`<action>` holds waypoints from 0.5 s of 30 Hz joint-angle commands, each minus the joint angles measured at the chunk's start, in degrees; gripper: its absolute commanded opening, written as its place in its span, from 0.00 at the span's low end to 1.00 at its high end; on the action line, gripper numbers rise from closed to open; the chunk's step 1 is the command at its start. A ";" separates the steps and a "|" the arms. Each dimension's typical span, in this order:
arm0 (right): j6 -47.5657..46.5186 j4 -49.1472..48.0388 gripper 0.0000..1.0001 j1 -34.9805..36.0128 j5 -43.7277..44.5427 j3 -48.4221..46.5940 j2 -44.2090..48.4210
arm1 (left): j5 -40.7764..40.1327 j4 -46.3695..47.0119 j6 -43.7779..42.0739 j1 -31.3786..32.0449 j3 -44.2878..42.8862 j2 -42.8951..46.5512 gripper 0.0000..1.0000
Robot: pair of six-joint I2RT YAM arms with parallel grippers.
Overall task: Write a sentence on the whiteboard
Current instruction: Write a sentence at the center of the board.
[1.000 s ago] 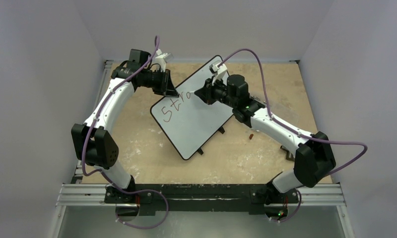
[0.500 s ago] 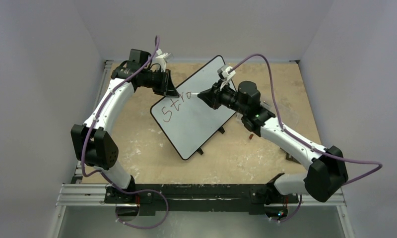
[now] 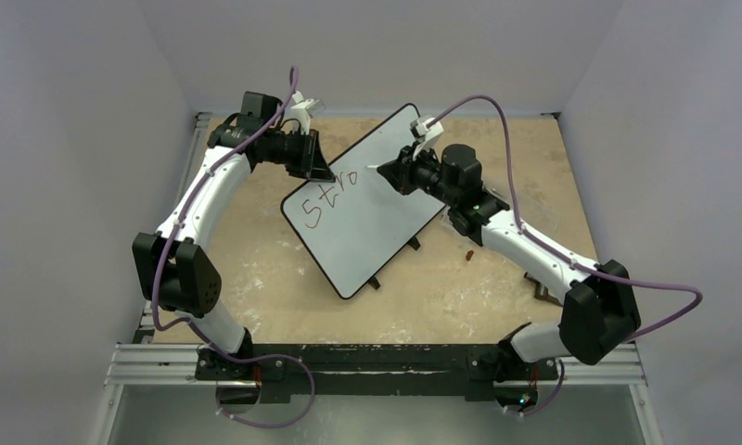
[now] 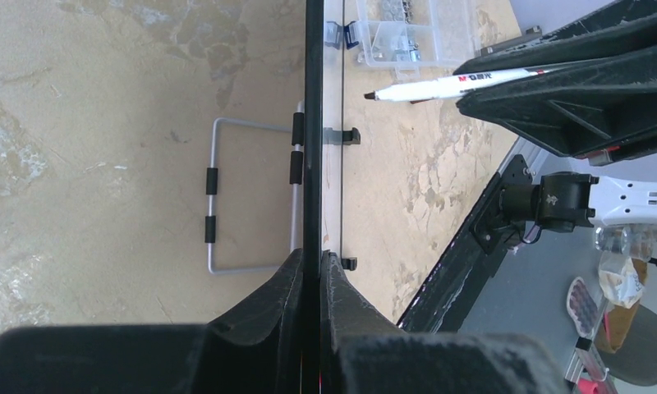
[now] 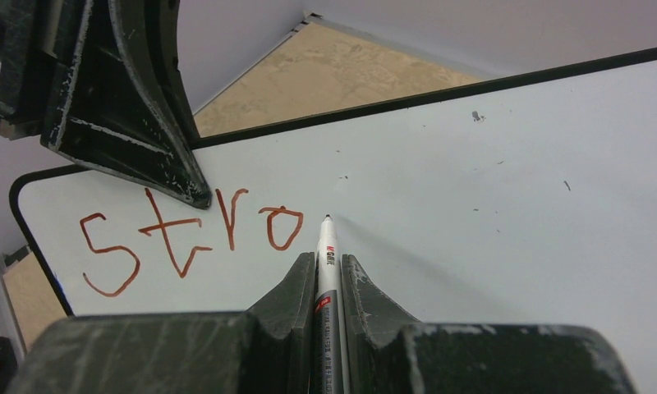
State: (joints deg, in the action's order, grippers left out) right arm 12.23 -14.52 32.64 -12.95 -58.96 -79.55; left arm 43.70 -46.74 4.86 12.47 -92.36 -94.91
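Red-and-white marker pen [image 5: 325,240] is clenched between the jaws of the right gripper [image 5: 328,260], barrel running straight out from the fingers and the cap off. The dark tip sits just to the right of the last letter written. Tip and its shadow meet on the white surface, so it is judged to be at or a hair above the board; actual contact cannot be confirmed. The sentence [image 5: 163,227] so far reads "stro": four reddish-brown letters in one slanted line near the board's left end, with clean strokes and no smearing visible. The whiteboard [image 5: 473,205] lies diagonally on the table [image 3: 256,269], in the middle between the two arms. Its surface to the right of and below the lettering is blank apart from a few small specks. The left gripper [image 4: 313,256] is closed tight on the board's thin black rim at the far left edge, close beside the first letters, and is judged to be steadying the board for writing. The left wrist view shows the board edge-on, with a wire stand [image 4: 211,180] behind it and a clear plastic box [image 4: 415,29] of small parts further off on the table. Assessment: the task is at an early stage. One partial word is down, the pen is placed for the next letter, and the remainder of that word and of the sentence is outstanding.
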 commanded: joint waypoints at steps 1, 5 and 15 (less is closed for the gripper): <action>0.19 -0.92 0.00 -0.25 -0.02 -3.98 -0.53 | 1.55 4.95 -1.79 -0.07 -2.04 3.73 0.00; 0.34 -1.12 0.00 -0.35 -1.61 -4.68 -1.99 | 1.56 4.92 -1.70 -0.08 -2.03 3.53 0.00; 0.77 -1.65 0.00 -0.30 -2.74 -4.64 -4.31 | 1.60 4.93 -1.69 -0.03 -1.90 3.59 0.00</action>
State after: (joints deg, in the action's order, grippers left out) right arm 12.56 -14.31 32.53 -14.61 -61.30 -83.42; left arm 43.92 -46.63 4.86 12.47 -92.36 -94.91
